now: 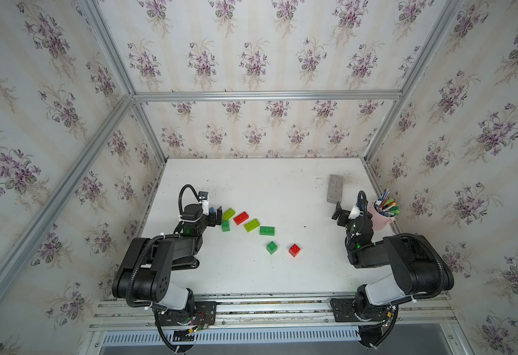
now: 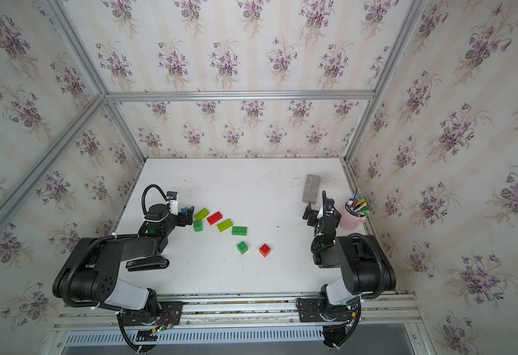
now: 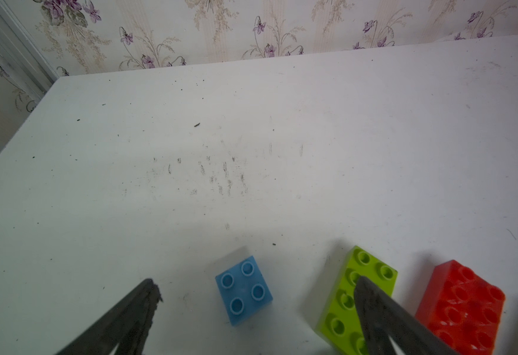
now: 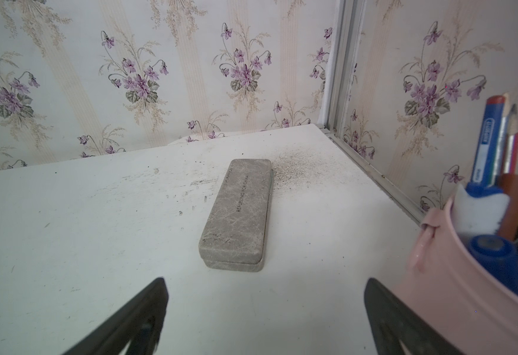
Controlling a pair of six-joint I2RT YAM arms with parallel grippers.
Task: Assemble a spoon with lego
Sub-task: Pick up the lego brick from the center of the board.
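One blue brick (image 3: 243, 290) lies between the left gripper's (image 3: 256, 283) spread jaws.

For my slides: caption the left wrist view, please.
Open left gripper around a loose blue brick, lime brick and red brick alongside, on white table.

1. There are three dark green bricks (image 1: 225, 226) (image 1: 267, 230) (image 1: 271, 247): two are square and one is oblong.
2. There are two lime green bricks (image 1: 229, 214) (image 1: 251, 225), both oblong.
3. There are two red bricks (image 1: 241, 218) (image 1: 294, 250): one oblong, one square.
4. There is one blue brick (image 1: 211, 210), small and square.
5. There is one grey block (image 1: 334, 188).
6. There is one pink cup (image 1: 380, 220); the pens (image 1: 388, 204) in it are many, and I cannot count them exactly.
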